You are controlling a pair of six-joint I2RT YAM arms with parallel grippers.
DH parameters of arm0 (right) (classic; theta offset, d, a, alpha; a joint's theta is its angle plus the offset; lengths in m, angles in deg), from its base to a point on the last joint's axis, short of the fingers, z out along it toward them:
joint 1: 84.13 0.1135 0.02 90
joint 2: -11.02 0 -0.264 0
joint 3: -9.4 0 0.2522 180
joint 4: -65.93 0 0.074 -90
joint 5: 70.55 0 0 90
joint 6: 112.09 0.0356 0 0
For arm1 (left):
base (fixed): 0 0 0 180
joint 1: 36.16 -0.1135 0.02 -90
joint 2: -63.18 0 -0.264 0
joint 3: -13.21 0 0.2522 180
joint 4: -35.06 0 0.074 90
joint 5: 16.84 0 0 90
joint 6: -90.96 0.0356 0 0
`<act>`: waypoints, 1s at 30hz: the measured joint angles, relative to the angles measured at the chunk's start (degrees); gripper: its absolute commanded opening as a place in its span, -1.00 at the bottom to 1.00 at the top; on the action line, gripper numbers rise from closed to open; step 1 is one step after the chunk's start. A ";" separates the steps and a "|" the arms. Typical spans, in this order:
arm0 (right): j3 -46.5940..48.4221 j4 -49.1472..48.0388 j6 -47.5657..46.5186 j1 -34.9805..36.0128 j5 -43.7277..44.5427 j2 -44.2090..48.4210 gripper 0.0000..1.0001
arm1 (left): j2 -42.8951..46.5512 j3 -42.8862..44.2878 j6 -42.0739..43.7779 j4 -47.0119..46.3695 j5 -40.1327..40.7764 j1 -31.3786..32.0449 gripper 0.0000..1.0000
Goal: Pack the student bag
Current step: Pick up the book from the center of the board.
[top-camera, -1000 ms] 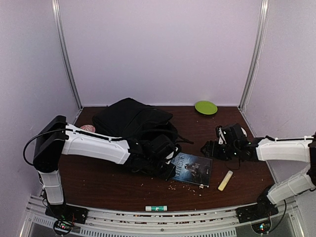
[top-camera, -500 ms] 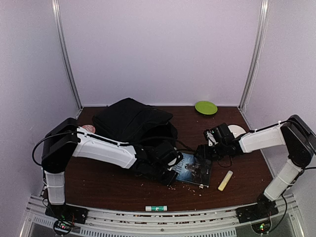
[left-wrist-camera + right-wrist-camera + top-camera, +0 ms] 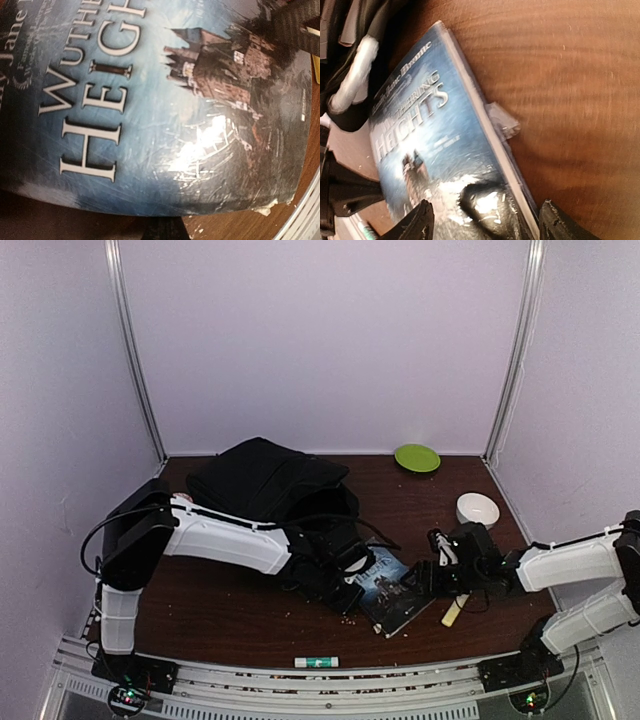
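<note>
Brown wood-grain table (image 3: 200, 610) is noted under everything. The student bag (image 3: 265, 485) is set at left of centre toward the back, its near end turned to the arms, presumably so that items can be fed in from the front. The book (image 3: 392, 588), a blue-covered paperback, is found just in front of that end and is apparently next to be packed. The left gripper (image 3: 348, 578) is laid against the book's left edge with its jaws closed right down, but whether the cover is truly pinched cannot be told. The right gripper (image 3: 487, 225) is held with jaws wide, one finger to either side of the book's opposite corner, probably to steady or lift it. A white bowl (image 3: 477, 508), a green plate (image 3: 417, 457) and a yellow stick (image 3: 455, 610) are left apart, untouched. The bag is seen as black soft fabric, slumped and creased, by far the largest item. Dark straps are spilled at its near end. Whether its mouth is unzipped cannot be told.
</note>
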 measured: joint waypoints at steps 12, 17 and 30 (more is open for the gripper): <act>-5.95 -8.41 15.34 4.31 2.05 3.39 0.40 | -3.34 7.08 0.66 8.17 0.63 -2.73 -1.00; -7.28 -11.19 20.00 6.21 1.05 3.50 0.34 | -4.24 8.44 0.59 8.15 2.56 -4.52 -1.00; -10.38 -18.58 31.89 9.20 -6.21 2.10 0.17 | -5.05 7.89 -0.66 1.99 6.25 -5.95 -1.00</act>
